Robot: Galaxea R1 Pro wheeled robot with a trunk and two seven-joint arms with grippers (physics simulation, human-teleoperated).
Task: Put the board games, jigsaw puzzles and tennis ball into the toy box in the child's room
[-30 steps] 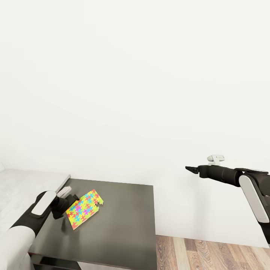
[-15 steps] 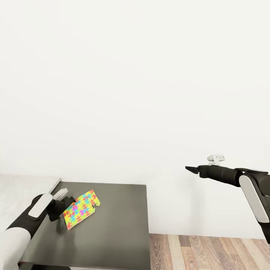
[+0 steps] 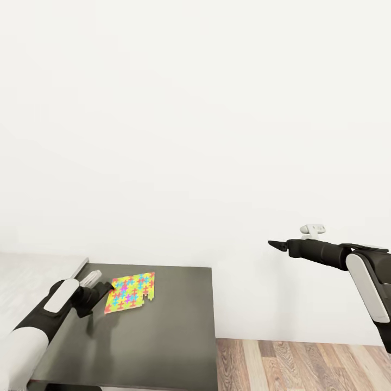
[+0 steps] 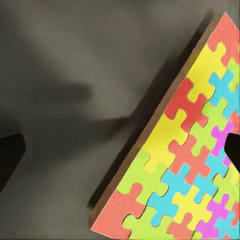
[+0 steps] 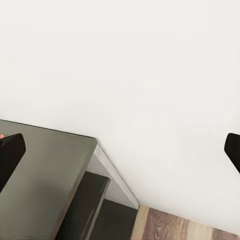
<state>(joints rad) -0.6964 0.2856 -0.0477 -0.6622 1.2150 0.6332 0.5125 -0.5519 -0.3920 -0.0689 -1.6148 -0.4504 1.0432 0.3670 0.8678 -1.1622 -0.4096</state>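
One jigsaw puzzle [image 3: 132, 292], a thin sheet of yellow, pink, blue and green pieces with a notched edge, lies on the dark grey part of the table [image 3: 163, 336]. It casts a shadow under it in the left wrist view, where the puzzle [image 4: 190, 165] lies partly between the fingers. My left gripper [image 3: 108, 288] is at the sheet's far-left corner and open, its fingers spread wide. My right gripper [image 3: 274, 245] is open in the air off the table's right end, with nothing in it. The toy box, board games, tennis ball and bed are out of view.
A pale grey-white desk top [image 3: 32, 271] joins the dark top on the left. A plain white wall stands close behind. Wooden floor [image 3: 304, 364] lies to the right of the table. The right wrist view looks down on the dark top's corner [image 5: 45, 170].
The head view shifted a little at first. Since half a second ago the puzzle has swung from a steep tilt to nearly flat and moved right, away from my left gripper.
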